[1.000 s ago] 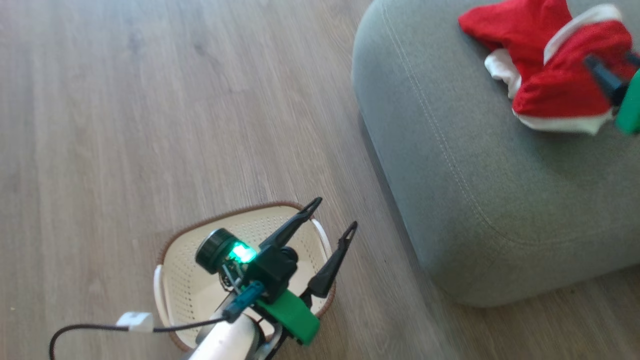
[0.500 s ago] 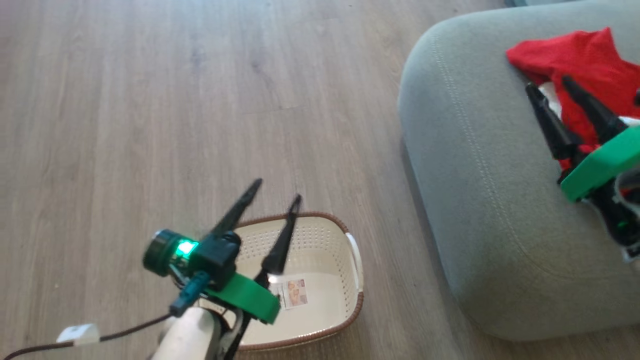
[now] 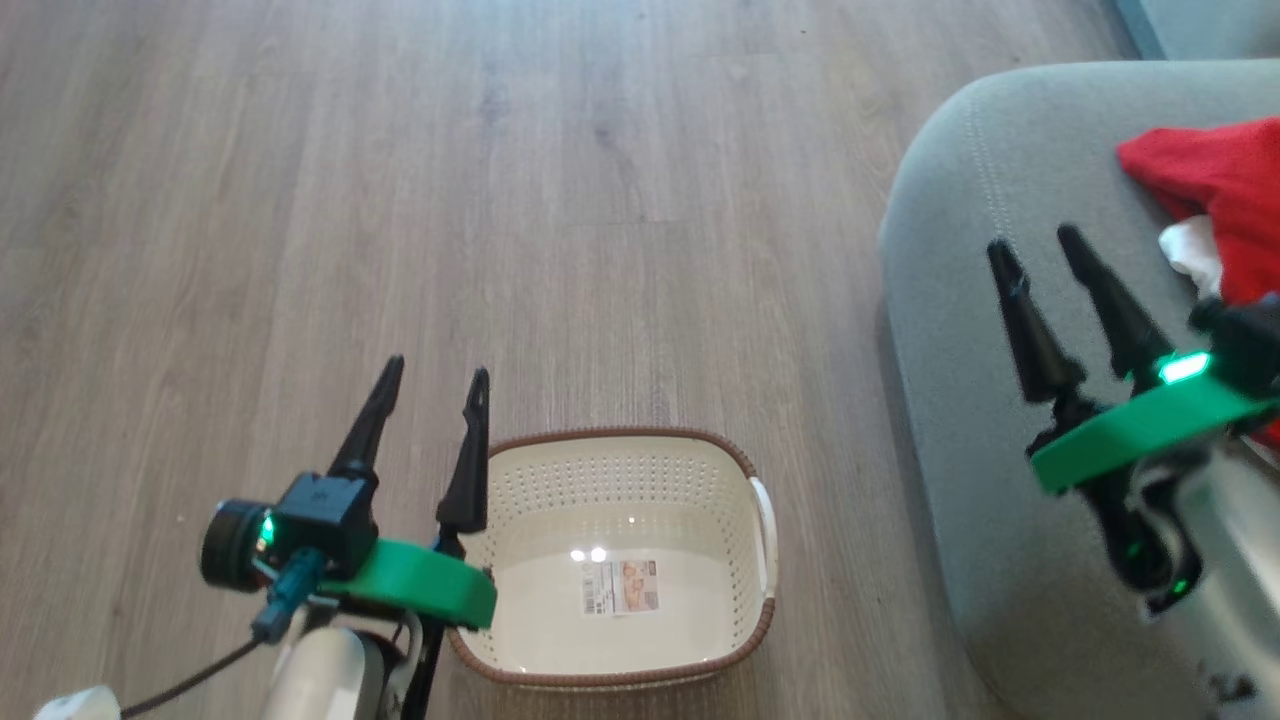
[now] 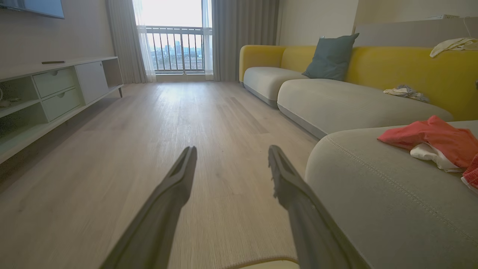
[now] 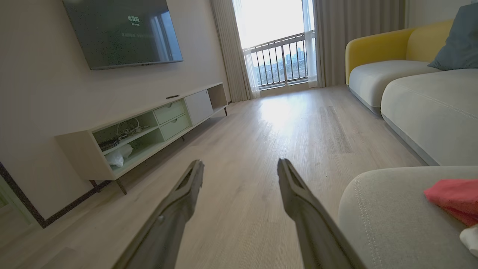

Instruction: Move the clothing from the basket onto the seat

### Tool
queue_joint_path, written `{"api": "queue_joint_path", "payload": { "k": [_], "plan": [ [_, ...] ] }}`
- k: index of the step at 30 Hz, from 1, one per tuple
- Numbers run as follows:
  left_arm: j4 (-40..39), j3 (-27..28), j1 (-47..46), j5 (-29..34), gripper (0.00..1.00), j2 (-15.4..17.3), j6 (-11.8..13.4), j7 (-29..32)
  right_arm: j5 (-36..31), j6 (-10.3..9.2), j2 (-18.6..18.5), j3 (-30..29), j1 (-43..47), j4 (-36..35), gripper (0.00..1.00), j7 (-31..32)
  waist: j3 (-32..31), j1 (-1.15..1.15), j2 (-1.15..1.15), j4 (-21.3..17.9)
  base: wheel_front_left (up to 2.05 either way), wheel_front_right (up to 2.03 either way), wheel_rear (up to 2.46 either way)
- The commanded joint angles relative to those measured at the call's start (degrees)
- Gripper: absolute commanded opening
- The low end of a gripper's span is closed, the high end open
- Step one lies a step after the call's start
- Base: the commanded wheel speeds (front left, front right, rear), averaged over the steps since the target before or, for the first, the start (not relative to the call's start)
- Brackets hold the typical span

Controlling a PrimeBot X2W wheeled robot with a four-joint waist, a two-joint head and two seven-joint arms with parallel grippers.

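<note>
My left claw [image 3: 437, 368] and right claw [image 3: 1033, 240] stand apart, empty; the clothing [image 3: 1215, 190] lies on the seat [image 3: 960, 300], the basket [image 3: 600, 436] bare; right claw hangs near the clothing, so a careless swing might snag it and drag it off.

head: looks down at floor [image 3: 600, 200] | wrists: low, level, facing balcony [image 4: 175, 48] | shared: seat [image 3: 940, 400]

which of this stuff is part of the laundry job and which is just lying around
Job: clothing, basket, seat.
Lying about: cushion, TV, cabinet, crumpled cloth.
</note>
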Motion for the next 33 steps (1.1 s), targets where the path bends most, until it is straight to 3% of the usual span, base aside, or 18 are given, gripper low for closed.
{"api": "queue_joint_path", "payload": {
  "k": [1, 8, 16, 23, 33],
  "plan": [
    [-1.4, 2.0, -0.4, -0.1, 1.0, -0.1, 0.3, -0.3, -1.8, -0.01, 0.5, -0.5, 1.4, -1.7, 1.0, -0.5, 0.0, 0.0, 0.0, 0.8, 0.0, 0.0, 0.0],
    [-0.6, 3.9, 0.8, 0.2, 1.0, -0.1, 1.3, -0.3, -15.9, -0.01, 7.2, -4.9, 6.8, -1.7, 1.0, -0.5, 0.1, 0.0, 0.0, 2.5, 0.0, 0.0, 0.0],
    [-1.7, 3.4, 1.8, 1.9, 1.0, -0.1, 4.4, -0.3, -19.7, -0.01, 14.0, -9.1, 11.1, -0.8, 1.0, -0.5, 0.3, 0.0, 0.0, 3.1, 0.0, 0.0, 0.0],
    [-1.2, 3.1, 2.2, 1.9, 1.0, -0.1, 4.3, -0.3, -21.0, -0.01, 16.5, -10.5, 12.3, -0.9, 1.0, -0.5, 0.6, 0.0, 0.0, 2.9, 0.0, 0.0, 0.0],
    [0.9, 4.5, 2.1, 1.3, 1.0, -0.1, 4.6, -0.3, -22.8, -0.01, 17.3, -10.8, 11.7, -0.9, 1.0, -0.5, 0.8, 0.0, 0.0, 2.8, 0.0, 0.0, 0.0]
  ]
}}
